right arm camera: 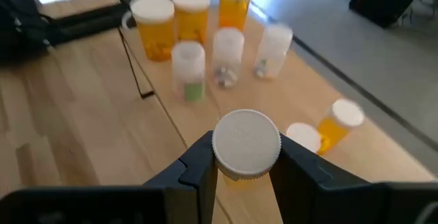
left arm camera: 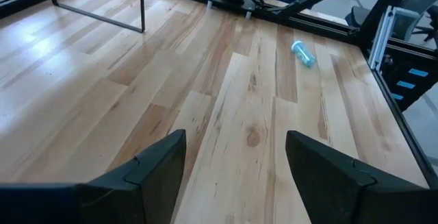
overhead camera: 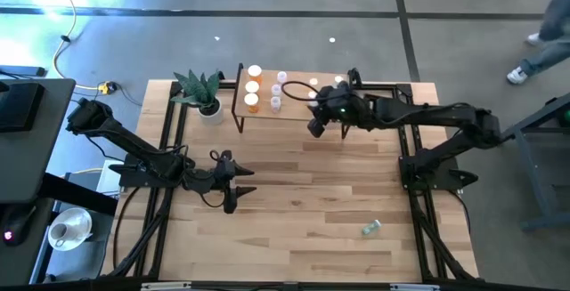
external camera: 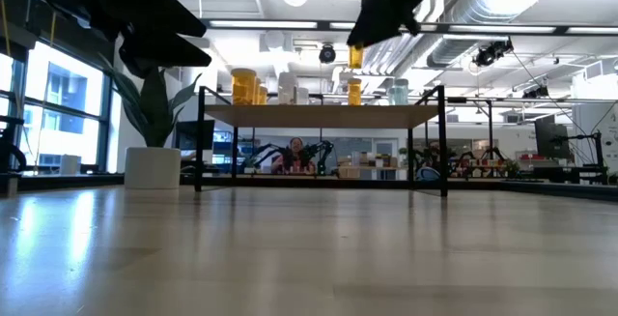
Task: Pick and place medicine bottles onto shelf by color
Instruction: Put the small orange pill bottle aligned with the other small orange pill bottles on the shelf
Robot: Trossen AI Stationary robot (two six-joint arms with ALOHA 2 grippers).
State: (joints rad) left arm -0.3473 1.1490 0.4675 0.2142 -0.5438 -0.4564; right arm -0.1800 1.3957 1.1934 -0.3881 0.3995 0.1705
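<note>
Overhead, right tool (right arm camera: 243, 166) pinching a round white-capped orange bottle (right arm camera: 245, 145) (left tool (left arm camera: 236, 162) spread) above the light-wood shelf (right arm camera: 287, 107).

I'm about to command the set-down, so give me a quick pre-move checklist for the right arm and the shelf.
1. Grip: right end effector is shut on the white-capped bottle, cap centred between the fingers. Ok.
2. Bottle colour: low view shows an orange body under the arm. Ok for the orange group.
3. Position: the right end effector hangs over the shelf, above the bottles standing there. Ok.
4. Landing spot: three orange bottles stand in a row at the plant end; whether a free gap lies beside them, cannot tell.
5. Left end effector: open, empty, over bare table away from the shelf. Ok.
6. Remaining work: one pale bottle lies on the table. Not ok yet.
</note>
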